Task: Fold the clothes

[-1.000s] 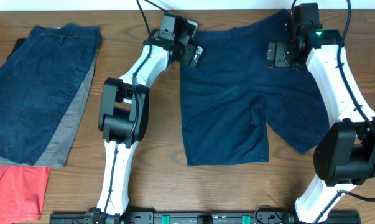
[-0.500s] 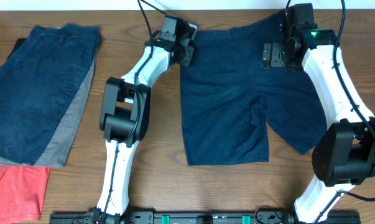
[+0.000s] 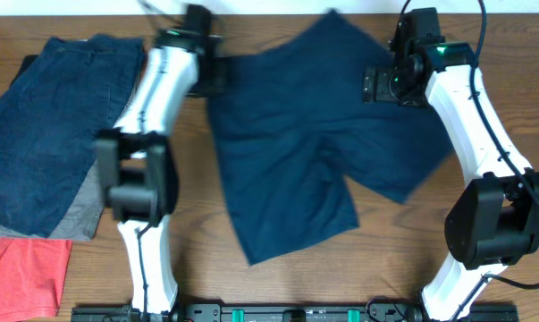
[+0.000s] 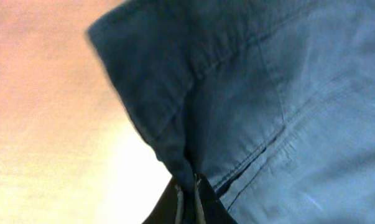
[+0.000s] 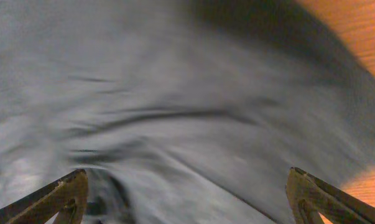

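The clothes, a pair of dark navy shorts [image 3: 287, 152], lie skewed across the middle of the table, waistband toward the back. My left gripper [image 3: 214, 79] is shut on the left corner of the waistband. In the left wrist view its fingertips [image 4: 188, 194] pinch a fold of the navy cloth [image 4: 268, 93]. My right gripper [image 3: 379, 87] hangs over the outer side of the right leg, open. In the right wrist view its fingers [image 5: 66, 196] stand wide apart over blurred cloth [image 5: 187, 112], with nothing between them.
Faded denim shorts [image 3: 50, 125] lie at the far left on a grey garment [image 3: 95, 192]. A coral-red garment [image 3: 19, 273] sits at the front left corner. The table's back edge runs just behind both grippers.
My left gripper has shut on the waistband corner and swung left, dragging the shorts left and turning them. The right gripper has drifted slightly left and stays open.
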Robot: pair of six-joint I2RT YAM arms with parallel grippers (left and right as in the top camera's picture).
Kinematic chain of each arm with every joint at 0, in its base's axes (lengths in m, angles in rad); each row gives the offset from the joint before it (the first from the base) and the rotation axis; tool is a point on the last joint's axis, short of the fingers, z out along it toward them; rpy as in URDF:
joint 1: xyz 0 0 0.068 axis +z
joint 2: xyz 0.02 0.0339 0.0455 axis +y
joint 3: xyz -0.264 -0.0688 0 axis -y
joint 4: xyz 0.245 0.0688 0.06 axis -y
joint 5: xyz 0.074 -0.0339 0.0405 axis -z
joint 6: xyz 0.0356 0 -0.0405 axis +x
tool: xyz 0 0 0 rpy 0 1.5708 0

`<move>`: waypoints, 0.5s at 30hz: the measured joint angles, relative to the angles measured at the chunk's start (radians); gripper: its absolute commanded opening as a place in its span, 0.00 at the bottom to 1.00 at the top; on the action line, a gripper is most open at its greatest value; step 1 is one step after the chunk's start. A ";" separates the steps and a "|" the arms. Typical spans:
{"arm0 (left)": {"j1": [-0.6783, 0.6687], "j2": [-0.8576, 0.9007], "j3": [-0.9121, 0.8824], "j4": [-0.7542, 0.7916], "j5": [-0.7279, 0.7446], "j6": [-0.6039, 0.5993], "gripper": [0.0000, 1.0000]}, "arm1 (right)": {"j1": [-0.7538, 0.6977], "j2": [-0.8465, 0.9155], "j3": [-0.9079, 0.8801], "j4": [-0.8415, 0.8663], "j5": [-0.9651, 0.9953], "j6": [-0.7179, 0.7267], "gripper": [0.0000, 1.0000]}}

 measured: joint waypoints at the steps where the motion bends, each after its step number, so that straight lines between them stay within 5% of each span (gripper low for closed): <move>1: 0.027 -0.026 0.002 -0.074 -0.012 -0.021 0.06 | 0.008 0.000 0.000 -0.007 -0.003 0.009 0.99; 3: 0.058 -0.047 0.006 -0.192 -0.025 -0.051 0.13 | 0.020 0.000 0.000 -0.019 -0.009 0.025 0.99; 8: 0.069 -0.047 -0.007 -0.412 -0.045 -0.090 0.54 | 0.042 0.000 0.000 -0.053 -0.013 0.062 0.99; 15: 0.056 -0.047 -0.018 -0.499 -0.061 -0.101 0.61 | 0.093 0.000 -0.013 -0.083 -0.013 0.080 0.99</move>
